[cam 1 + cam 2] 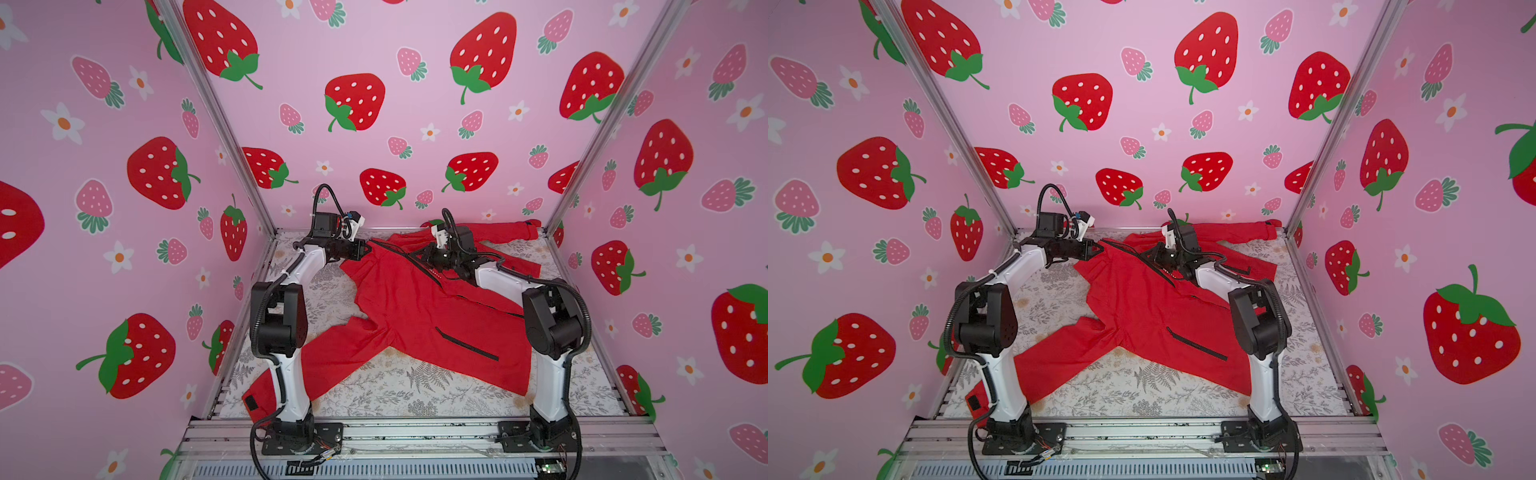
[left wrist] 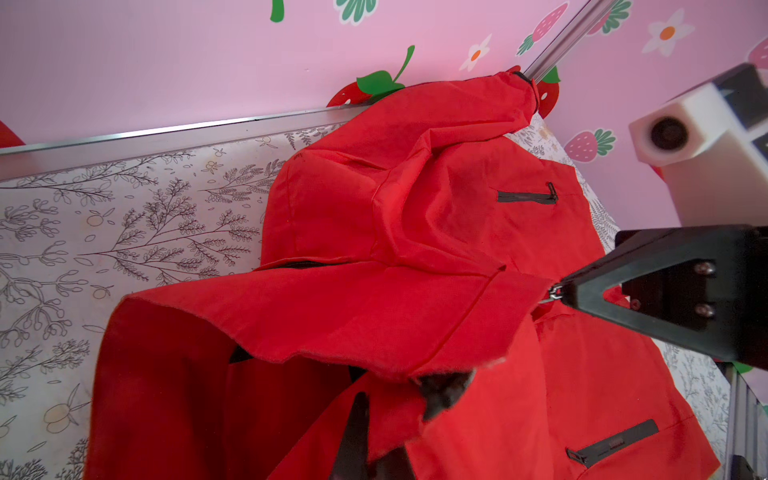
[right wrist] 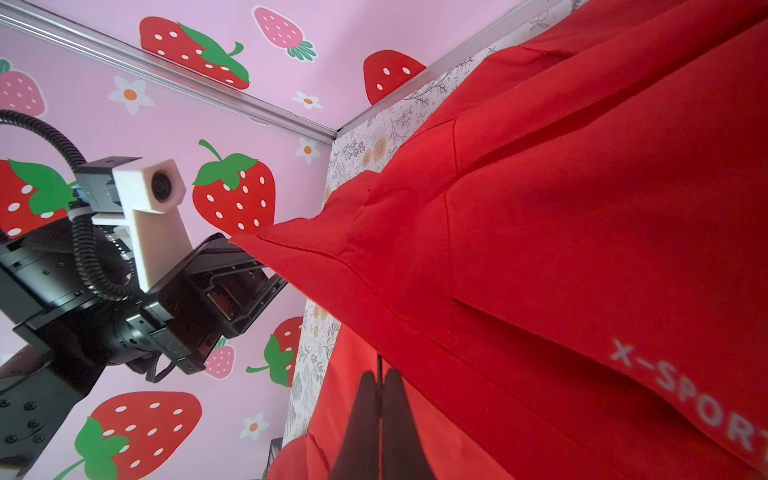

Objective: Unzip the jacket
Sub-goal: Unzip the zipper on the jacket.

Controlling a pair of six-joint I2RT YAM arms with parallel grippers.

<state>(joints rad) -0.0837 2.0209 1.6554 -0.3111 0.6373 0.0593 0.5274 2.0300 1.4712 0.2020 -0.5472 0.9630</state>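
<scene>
Red cloth filled most of what we saw. In both top views the jacket (image 1: 407, 307) lay spread front-up across the leaf-printed table (image 1: 395, 390), with one sleeve reaching toward the left arm's base and the other lying along the back wall. The left gripper (image 1: 366, 248) was at the jacket's far left edge, its jaws pressed together on a fold of fabric lifted off the table. The right gripper (image 1: 423, 252) sat at the black front zipper (image 1: 428, 274), near the left one. From the left wrist we saw the right gripper's (image 2: 559, 292) tips clamped on a small metal zip pull (image 2: 550, 295), and a black pocket zipper (image 2: 525, 197) on the red body beyond. From the right wrist we saw that arm's own fingers (image 3: 397, 411) pressed flat together against the cloth. The same view showed the left gripper (image 3: 249, 253) biting a tented red corner, and white lettering (image 3: 685, 399) across the chest.
</scene>
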